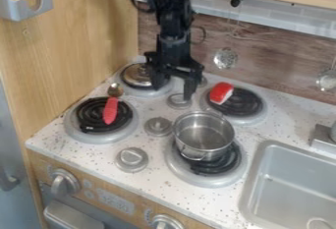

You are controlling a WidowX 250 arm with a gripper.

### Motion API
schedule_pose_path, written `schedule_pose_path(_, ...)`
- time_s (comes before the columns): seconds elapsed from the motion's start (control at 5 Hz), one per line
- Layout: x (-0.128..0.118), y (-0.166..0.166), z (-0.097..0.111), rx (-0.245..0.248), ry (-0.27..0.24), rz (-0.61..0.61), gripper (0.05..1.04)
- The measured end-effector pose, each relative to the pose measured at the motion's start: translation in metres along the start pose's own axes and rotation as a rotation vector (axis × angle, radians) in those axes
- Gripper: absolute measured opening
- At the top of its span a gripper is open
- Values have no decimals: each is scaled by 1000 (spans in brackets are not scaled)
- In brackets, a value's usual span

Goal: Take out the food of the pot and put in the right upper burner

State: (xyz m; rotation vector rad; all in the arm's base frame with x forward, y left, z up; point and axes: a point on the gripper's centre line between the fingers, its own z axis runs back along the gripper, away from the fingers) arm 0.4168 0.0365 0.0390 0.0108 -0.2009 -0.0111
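The red and white food (pixel 221 93) lies on the right upper burner (pixel 249 107), where the task wants it, so the job looks done (the pot (pixel 209 153) sits apart, nearer the camera). The gripper (pixel 174 92) hangs with fingers apart, probably to stay clear. It partly hides a metal lid (pixel 134 75); the food's exact shape is unclear.

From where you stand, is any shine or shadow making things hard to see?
In the camera view, the light looks soft, with no harsh shadows; pale reflections streak the shiny silver metal pot, and a highlight sits on the round metal lid; the black hand is so dark that its parts partly merge; the red-and-white toy food stands out clearly.
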Motion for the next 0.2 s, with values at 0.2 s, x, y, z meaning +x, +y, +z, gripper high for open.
schedule_pose_path(0.2, -14, -1, -10, -11, 98, -6, 999)
